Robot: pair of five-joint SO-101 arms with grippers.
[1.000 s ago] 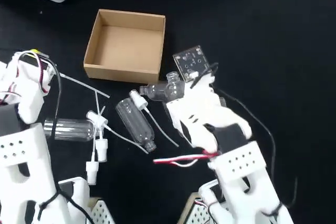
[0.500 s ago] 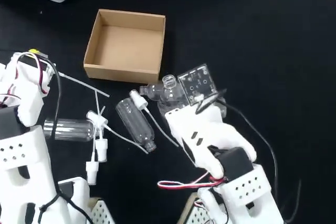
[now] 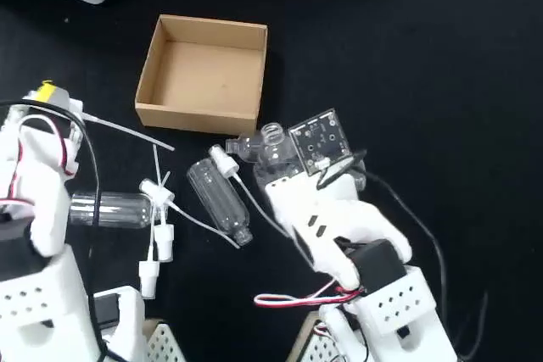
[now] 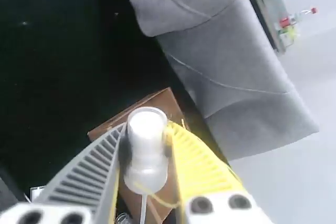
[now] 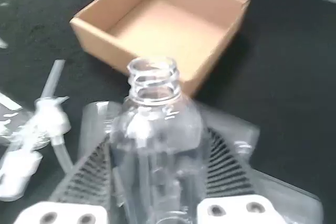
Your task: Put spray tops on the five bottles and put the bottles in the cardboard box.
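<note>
No word, number, label or sign can be read in any view. The cardboard box [image 3: 197, 116] has plain brown walls, and the clear bottle [image 5: 155, 135] carries no legible print.
</note>
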